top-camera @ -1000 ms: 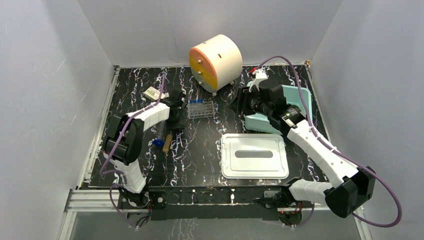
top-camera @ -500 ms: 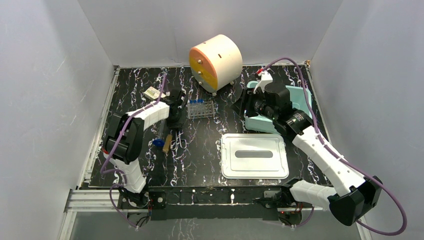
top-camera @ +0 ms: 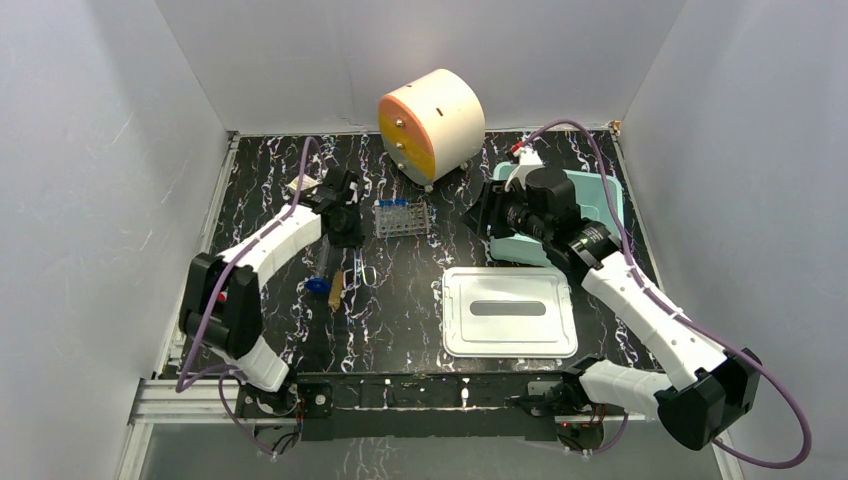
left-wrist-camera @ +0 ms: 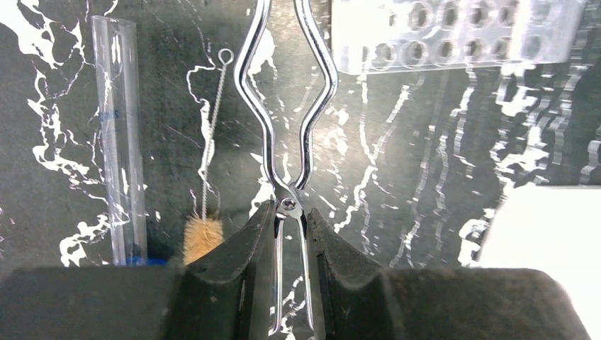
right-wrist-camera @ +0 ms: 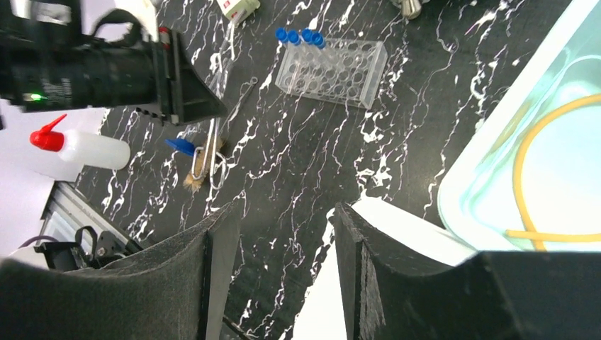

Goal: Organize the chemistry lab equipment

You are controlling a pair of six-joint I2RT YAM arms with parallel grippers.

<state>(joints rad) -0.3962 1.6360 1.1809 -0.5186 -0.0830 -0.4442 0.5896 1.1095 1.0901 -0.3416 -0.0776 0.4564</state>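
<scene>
My left gripper point(left-wrist-camera: 289, 212) is shut on the handles of a pair of metal tongs point(left-wrist-camera: 288, 203), whose tips point away toward the clear tube rack point(left-wrist-camera: 453, 32). Beside the tongs lie a wire brush with tan bristles point(left-wrist-camera: 202, 235) and a clear blue-capped tube point(left-wrist-camera: 120, 134). From above, the left gripper point(top-camera: 345, 215) sits just left of the rack point(top-camera: 402, 218), which holds blue-capped tubes point(right-wrist-camera: 301, 35). My right gripper point(right-wrist-camera: 285, 212) is open and empty, hovering between the white lid point(top-camera: 510, 312) and the teal tub point(top-camera: 605, 195). Tan tubing point(right-wrist-camera: 546, 163) lies in the tub.
The round cream-and-orange cabinet point(top-camera: 430, 122) stands at the back centre. A small white box point(top-camera: 300, 185) sits at the back left. A squirt bottle with a red cap point(right-wrist-camera: 85, 149) shows at the left of the right wrist view. White walls close in three sides.
The left gripper has shut on the tongs and its arm has lifted up from the table. The right arm has stayed almost still.
</scene>
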